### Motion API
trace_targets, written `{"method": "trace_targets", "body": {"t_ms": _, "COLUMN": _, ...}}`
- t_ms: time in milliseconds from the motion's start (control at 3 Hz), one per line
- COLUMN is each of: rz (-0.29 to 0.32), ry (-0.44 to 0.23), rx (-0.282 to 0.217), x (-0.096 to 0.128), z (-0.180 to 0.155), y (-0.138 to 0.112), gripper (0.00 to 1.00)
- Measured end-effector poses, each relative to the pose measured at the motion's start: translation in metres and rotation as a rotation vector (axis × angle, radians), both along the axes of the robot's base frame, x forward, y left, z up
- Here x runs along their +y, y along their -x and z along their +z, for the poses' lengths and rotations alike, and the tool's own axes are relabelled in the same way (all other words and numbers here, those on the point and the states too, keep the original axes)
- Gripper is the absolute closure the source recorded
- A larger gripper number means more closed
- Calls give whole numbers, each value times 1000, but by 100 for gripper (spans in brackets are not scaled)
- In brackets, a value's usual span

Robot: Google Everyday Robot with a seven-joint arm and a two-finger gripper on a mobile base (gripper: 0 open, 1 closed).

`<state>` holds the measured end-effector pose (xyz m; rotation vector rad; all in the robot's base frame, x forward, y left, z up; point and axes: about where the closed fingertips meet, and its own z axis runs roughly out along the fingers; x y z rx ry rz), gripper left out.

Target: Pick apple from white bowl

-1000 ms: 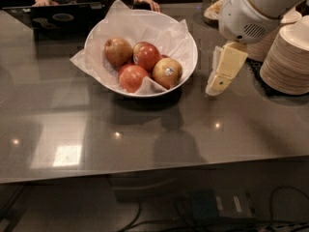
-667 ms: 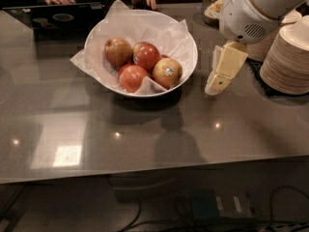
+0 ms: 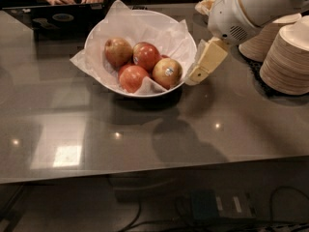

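Gray counter (image 3: 145, 144) carries one white bowl (image 3: 166, 91), touching or almost touching the left side of the end effector (image 3: 195, 76). Four apples lie inside; the deep red apple (image 3: 146, 56) is at the back, further left. Two stacks of paper bowls (image 3: 289, 57) stand to its right. Whether the end effector is spread or closed, I cannot tell.

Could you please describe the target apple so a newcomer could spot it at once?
On the grey table sits the white bowl, the gripper beside its right rim. Inside, the apple is the back-middle one: deep red with a small pale sticker, unlike the golden apple and the stickerless front apple.
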<state>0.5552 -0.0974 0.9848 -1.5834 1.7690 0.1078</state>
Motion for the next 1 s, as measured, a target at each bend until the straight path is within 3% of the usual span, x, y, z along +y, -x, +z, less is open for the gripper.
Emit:
{"method": "trace_targets", "body": {"t_ms": 333, "rz": 0, "ry": -105, "rx": -24, "x": 10, "z": 7, "y": -14, "gripper": 0}}
{"method": "trace_targets", "body": {"t_ms": 1000, "rz": 35, "ry": -188, "rx": -33, "x": 26, "z": 17, "y": -30, "gripper": 3}}
